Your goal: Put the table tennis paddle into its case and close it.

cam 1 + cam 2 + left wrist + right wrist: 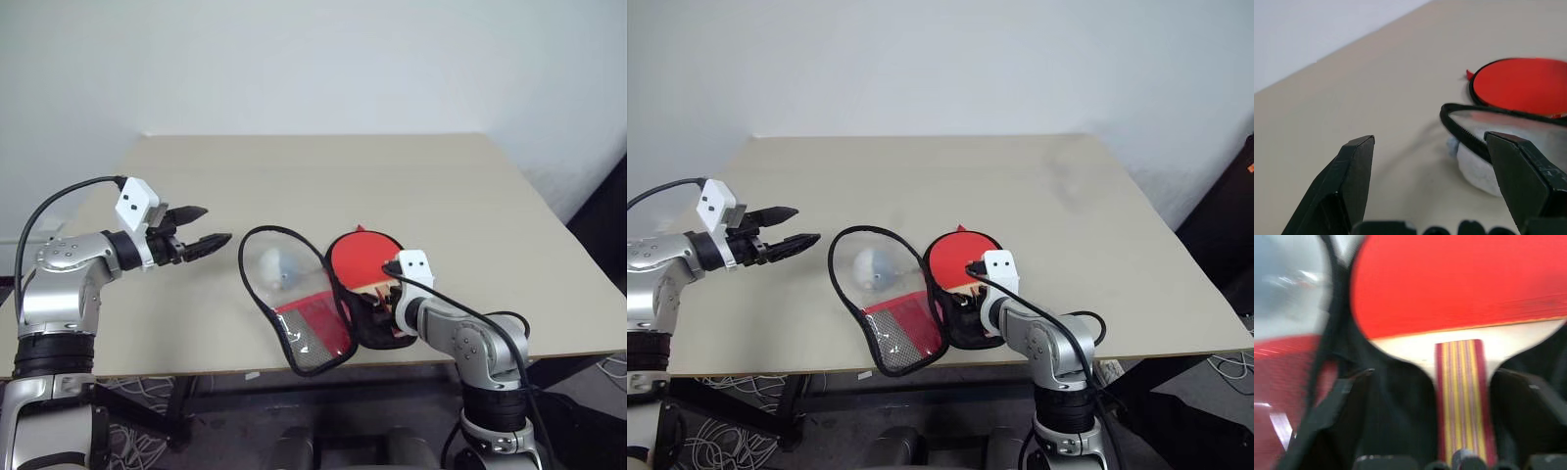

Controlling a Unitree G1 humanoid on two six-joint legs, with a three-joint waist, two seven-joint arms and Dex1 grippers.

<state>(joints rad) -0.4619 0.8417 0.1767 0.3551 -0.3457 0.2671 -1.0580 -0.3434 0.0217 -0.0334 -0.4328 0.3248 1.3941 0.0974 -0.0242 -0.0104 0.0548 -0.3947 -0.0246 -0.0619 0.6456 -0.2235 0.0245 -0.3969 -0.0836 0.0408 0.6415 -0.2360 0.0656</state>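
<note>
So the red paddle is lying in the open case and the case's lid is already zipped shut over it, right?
Not quite. The paddle does lie in the case, but the lid is not zipped shut: it is flipped wide open to the side, toward the robot's left. The left eye view shows the paddle's red face fully uncovered.

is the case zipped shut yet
No, the case lies open on the table, its clear flap spread left beside the paddle.

Beige table (411, 186) with open case (304, 313), paddle (361, 257) inside.
</note>
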